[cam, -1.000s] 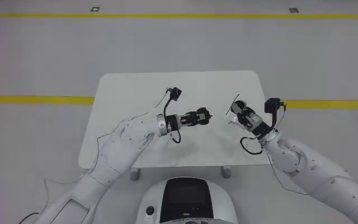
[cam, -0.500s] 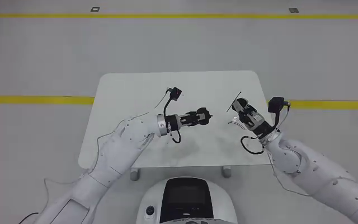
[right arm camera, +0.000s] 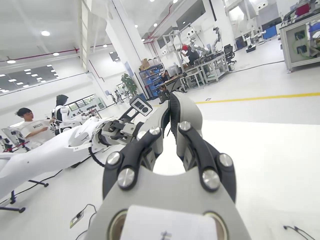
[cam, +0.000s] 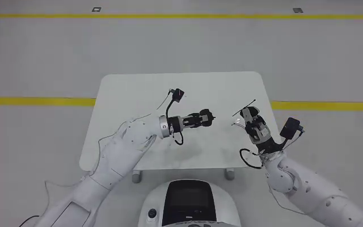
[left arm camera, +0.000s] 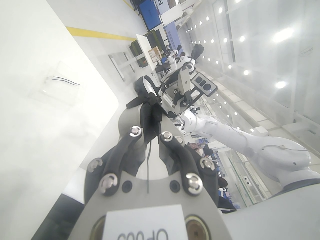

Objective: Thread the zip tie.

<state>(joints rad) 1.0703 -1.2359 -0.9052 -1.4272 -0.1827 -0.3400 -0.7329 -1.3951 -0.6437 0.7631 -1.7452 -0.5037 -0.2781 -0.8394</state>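
**A:** Edges and room to move?

**B:** Found right tool [cam: 246, 112] just inside the right edge of the tabletop [cam: 142, 96] and left tool [cam: 209, 117] over the middle. Logged them well apart, with bare surface between.

**A:** Look of the zip tie [cam: 251, 103]?

**B:** Thin, black, straight. Found it pinched in the clenched right tool, held off the tabletop on a slant, both ends free. Noted left tool clenched too, on a thin black strand [left arm camera: 148, 166].

**A:** Against a second ago?

**B:** Recorded the right wrist drawn back and outward, with the zip tie slanting flatter. Saw no shift in the left arm
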